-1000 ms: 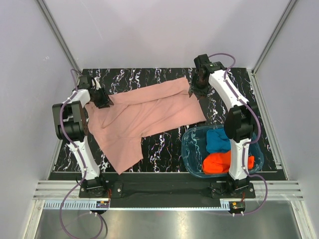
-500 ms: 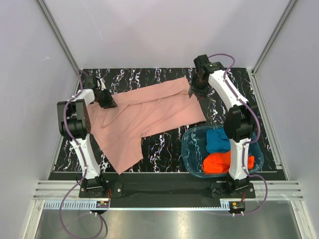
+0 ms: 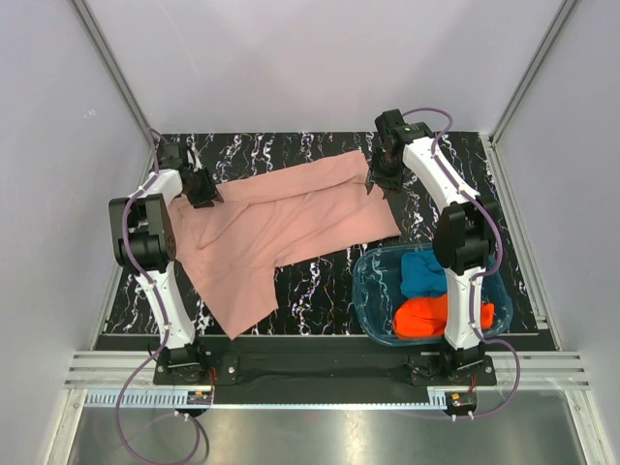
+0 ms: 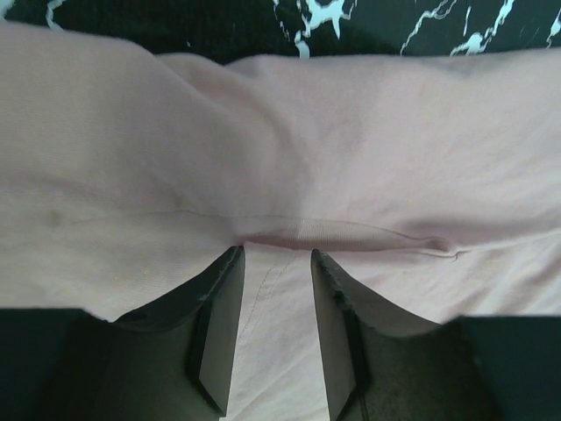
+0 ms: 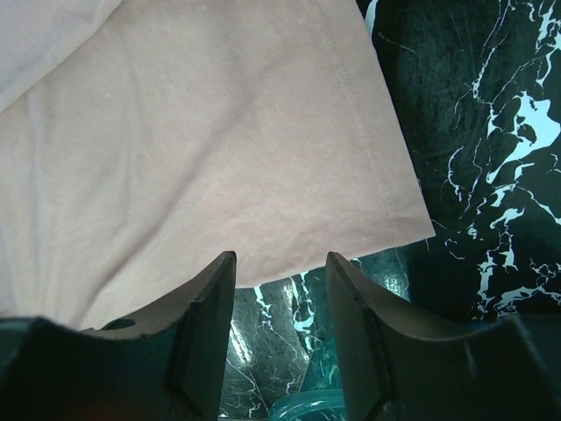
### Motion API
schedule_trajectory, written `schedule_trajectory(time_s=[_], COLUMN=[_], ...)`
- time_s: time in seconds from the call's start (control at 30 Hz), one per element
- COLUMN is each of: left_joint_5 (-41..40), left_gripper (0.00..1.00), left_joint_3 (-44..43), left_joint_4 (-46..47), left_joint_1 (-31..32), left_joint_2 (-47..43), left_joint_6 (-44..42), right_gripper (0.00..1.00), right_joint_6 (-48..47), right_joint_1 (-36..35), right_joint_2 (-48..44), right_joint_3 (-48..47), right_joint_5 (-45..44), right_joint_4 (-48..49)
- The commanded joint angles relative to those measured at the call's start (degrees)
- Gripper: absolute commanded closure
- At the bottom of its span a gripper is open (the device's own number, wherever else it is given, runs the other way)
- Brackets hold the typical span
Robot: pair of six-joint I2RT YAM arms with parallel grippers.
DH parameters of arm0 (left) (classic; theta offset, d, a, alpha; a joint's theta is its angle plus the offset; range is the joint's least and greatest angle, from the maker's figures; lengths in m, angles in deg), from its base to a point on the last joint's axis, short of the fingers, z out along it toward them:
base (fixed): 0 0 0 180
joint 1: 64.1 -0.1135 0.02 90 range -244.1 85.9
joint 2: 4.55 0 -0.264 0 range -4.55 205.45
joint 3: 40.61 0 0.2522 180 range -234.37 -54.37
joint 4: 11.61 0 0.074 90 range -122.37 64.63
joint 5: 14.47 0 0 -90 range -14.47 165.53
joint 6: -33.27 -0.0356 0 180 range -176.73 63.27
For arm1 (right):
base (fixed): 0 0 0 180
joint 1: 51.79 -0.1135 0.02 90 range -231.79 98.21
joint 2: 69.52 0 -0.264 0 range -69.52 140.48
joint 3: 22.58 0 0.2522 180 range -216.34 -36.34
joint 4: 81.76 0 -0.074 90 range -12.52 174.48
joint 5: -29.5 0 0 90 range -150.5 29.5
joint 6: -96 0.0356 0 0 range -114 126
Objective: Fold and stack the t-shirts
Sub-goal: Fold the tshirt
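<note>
Totalling three t-shirts, seemingly: one pink (image 3: 281, 228), one blue (image 3: 421, 273), one orange-red (image 3: 426, 318); one tub (image 3: 360, 291).

The dusty-pink t-shirt (image 3: 281, 228) is soft matt cloth, finely knit, with a stitched hem; the table (image 3: 320, 286) is smooth, faintly glossy black with white marble veining; at five o'clock the tub (image 3: 363, 291) is glossy translucent blue plastic; at six o'clock the rail (image 3: 542, 370) is brushed metal.

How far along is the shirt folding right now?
Only the pink shirt's far side looks folded over; nothing is stacked yet. In hand: the pink shirt lies spread on the table, left arm and right arm with open jaws over its far corners. Left: folding it, plus the blue shirt and orange shirt in the tub.
</note>
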Motion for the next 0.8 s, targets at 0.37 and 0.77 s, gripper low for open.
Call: schedule_trajectory(time_s=[0.37, 0.77], left_joint_5=[-0.54, 0.78], left_gripper=[0.59, 0.88], left_joint_3=[-3.31, -1.9], left_joint_4=[-0.05, 0.66], left_joint_1=[-0.08, 0.27], left_joint_2=[1.52, 0.65], left_joint_6=[-1.28, -1.2], right_gripper=[0.47, 0.47], right_joint_6=[-0.96, -0.44], right_joint_1=[0.18, 0.36], right_joint_2=[-0.06, 0.47], right_joint_3=[1.32, 1.94], right_joint_5=[1.26, 2.93], right_joint_4=[0.1, 0.54])
